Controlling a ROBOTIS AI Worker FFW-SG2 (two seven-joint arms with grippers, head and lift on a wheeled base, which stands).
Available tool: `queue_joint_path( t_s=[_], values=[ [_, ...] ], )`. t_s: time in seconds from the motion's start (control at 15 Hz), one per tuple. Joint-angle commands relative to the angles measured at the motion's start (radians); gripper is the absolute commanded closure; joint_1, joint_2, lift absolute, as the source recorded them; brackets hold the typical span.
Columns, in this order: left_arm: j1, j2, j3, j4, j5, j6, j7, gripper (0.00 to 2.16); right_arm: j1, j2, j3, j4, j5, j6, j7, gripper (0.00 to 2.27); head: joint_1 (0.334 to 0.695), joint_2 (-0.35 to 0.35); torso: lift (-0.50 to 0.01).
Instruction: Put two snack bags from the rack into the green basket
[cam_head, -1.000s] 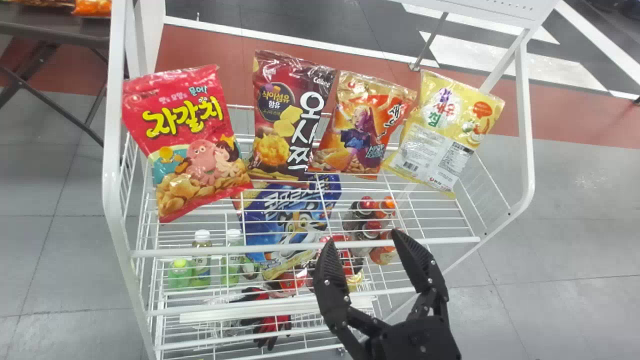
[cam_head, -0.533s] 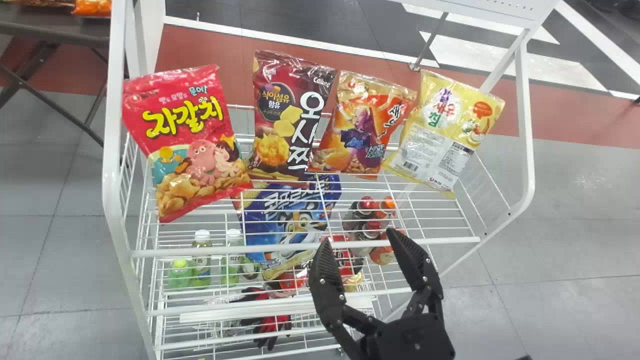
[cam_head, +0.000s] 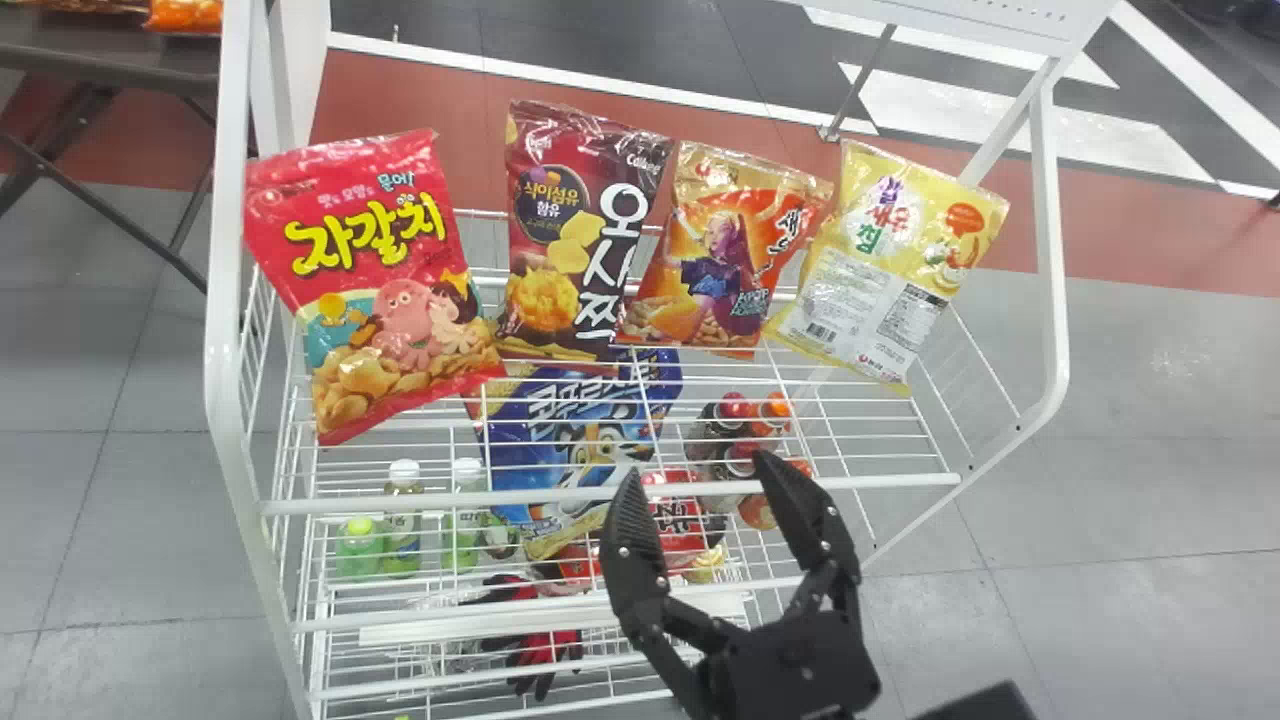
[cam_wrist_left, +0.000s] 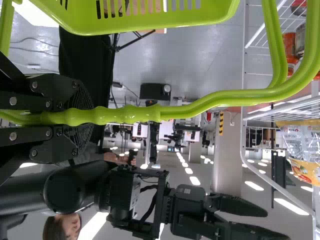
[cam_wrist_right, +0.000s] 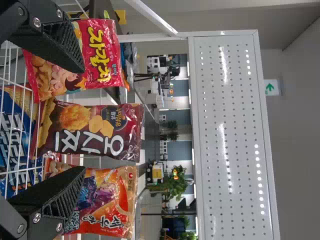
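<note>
"Since we log leftmost first, what has the left gripper (cam_wrist_left: 82, 117)?"

"Closed round the handle (cam_wrist_left: 225, 96) of the green basket (cam_wrist_left: 150, 22)."

"Rack (cam_head: 230, 350), upper shelf?"

"Red bag (cam_head: 370, 290), then brown bag (cam_head: 580, 240)."

"Right gripper (cam_head: 697, 478)?"

"By the front rail (cam_head: 380, 503), fingers wide apart, nothing between them."

"Further right?"

"Orange bag (cam_head: 730, 260) beside the brown bag, then yellow bag (cam_head: 890, 270)."
</note>
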Motion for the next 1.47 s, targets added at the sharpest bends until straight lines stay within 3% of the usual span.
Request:
queue_joint_path(
  t_s=[0.0,0.27,0.4,0.47,0.73,0.93,1.13,1.4],
  values=[
    [0.000,0.000,-0.002,0.001,-0.001,0.000,0.011,2.14,-0.112,0.002,0.039,0.062,0.023,0.084,0.001,0.13,0.695,-0.350,-0.007],
    [-0.015,0.000,-0.002,0.004,-0.011,0.000,0.015,2.14,-0.367,0.009,0.137,0.165,0.025,0.271,0.001,0.13,0.695,-0.337,-0.007],
    [-0.021,0.000,-0.002,0.012,-0.011,0.000,0.017,2.14,-0.494,0.010,0.186,0.234,0.018,0.326,-0.002,0.13,0.695,-0.272,-0.007],
    [-0.029,0.000,-0.002,0.018,-0.011,0.000,0.018,2.14,-0.559,0.024,0.213,0.270,0.028,0.369,-0.003,0.13,0.695,-0.204,-0.007],
    [-0.055,0.000,0.000,0.037,-0.011,0.000,0.027,2.14,-0.773,0.052,0.269,0.416,0.011,0.501,-0.005,0.13,0.695,-0.080,-0.007],
    [-0.071,0.000,0.000,0.054,-0.011,0.000,0.026,2.14,-0.875,0.075,0.283,0.500,0.005,0.572,-0.003,0.13,0.695,-0.022,-0.007],
    [-0.081,0.002,0.006,0.060,-0.011,0.000,0.018,2.14,-0.957,0.084,0.283,0.556,-0.018,0.655,0.008,0.13,0.695,-0.009,-0.007],
    [-0.089,0.005,0.008,0.058,-0.011,-0.003,0.015,2.14,-1.025,0.093,0.271,0.628,-0.081,0.722,0.110,0.14,0.695,0.013,-0.007]
  ],
)
